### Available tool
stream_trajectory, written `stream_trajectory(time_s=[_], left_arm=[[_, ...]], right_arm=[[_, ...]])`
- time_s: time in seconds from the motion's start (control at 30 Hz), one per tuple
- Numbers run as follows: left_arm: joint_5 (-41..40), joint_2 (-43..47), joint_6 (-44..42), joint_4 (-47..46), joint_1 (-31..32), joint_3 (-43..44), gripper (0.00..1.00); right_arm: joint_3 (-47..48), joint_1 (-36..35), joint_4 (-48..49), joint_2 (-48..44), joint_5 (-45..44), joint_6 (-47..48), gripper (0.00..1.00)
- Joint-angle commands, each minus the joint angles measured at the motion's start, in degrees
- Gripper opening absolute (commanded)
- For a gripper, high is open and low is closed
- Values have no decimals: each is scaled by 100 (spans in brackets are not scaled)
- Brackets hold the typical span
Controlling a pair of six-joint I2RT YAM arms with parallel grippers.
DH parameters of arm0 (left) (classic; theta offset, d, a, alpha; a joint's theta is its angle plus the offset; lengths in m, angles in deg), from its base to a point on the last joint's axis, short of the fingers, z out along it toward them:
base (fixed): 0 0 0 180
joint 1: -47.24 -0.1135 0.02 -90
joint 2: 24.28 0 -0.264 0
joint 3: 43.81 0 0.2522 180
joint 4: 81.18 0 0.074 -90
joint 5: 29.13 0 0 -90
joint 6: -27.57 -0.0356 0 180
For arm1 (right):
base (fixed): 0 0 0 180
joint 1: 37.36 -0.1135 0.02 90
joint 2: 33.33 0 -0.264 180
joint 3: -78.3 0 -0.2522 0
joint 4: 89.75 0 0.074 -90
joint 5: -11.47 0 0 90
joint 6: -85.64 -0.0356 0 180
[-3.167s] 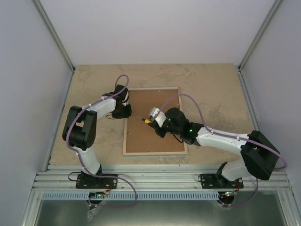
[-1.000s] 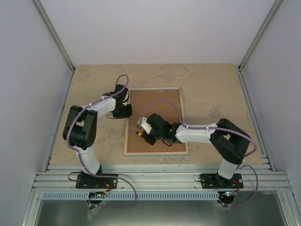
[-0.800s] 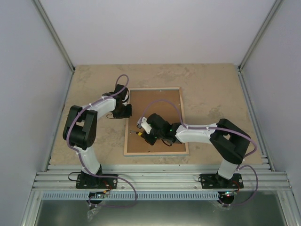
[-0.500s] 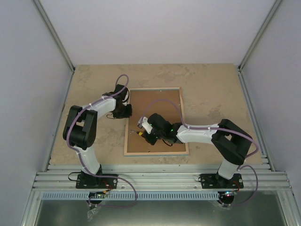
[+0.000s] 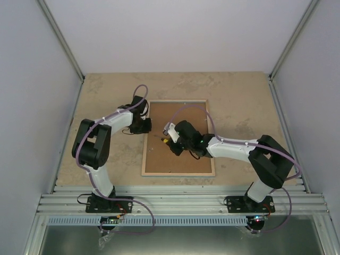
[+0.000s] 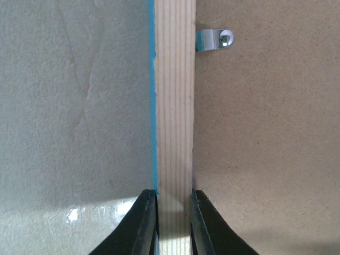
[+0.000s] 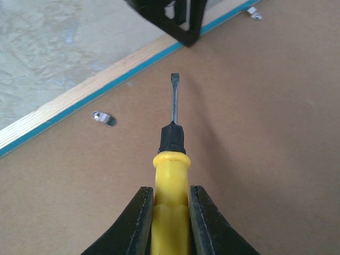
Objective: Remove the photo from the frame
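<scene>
The frame (image 5: 178, 173) lies face down, its brown fibreboard back panel (image 5: 183, 159) up. The photo is hidden under it. My left gripper (image 5: 143, 126) is shut on the frame's left rail; in the left wrist view (image 6: 174, 195) the fingers pinch the pale wood rail (image 6: 174, 106) with its turquoise edge. My right gripper (image 5: 172, 139) is shut on a yellow-handled screwdriver (image 7: 170, 170). It holds the blade tip (image 7: 174, 79) just above the panel, pointing at the left rail and the left gripper (image 7: 178, 18).
Small metal clips sit along the panel's edge: one in the left wrist view (image 6: 212, 40), two in the right wrist view (image 7: 103, 118) (image 7: 254, 13). The frame lies on a beige stone tabletop (image 5: 239, 101) with walls on three sides.
My right gripper has moved with the screwdriver from the panel's lower left up and to the right, toward its middle. The left gripper stays on the rail.
</scene>
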Motion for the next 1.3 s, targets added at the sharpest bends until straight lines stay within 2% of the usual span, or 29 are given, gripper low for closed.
stream_trajectory(time_s=[0.0, 0.3, 0.73, 1.27], left_arm=[[636, 14, 157, -152, 167, -250, 16], [575, 174, 349, -254, 232, -544, 16], [735, 358, 469, -455, 229, -898, 16], [758, 321, 383, -419, 233, -788, 15]], right_arm=[[130, 73, 37, -22, -393, -17, 1], [422, 166, 505, 435, -701, -114, 1], [771, 518, 795, 968, -188, -250, 1], [1179, 594, 824, 1540, 148, -380, 0]])
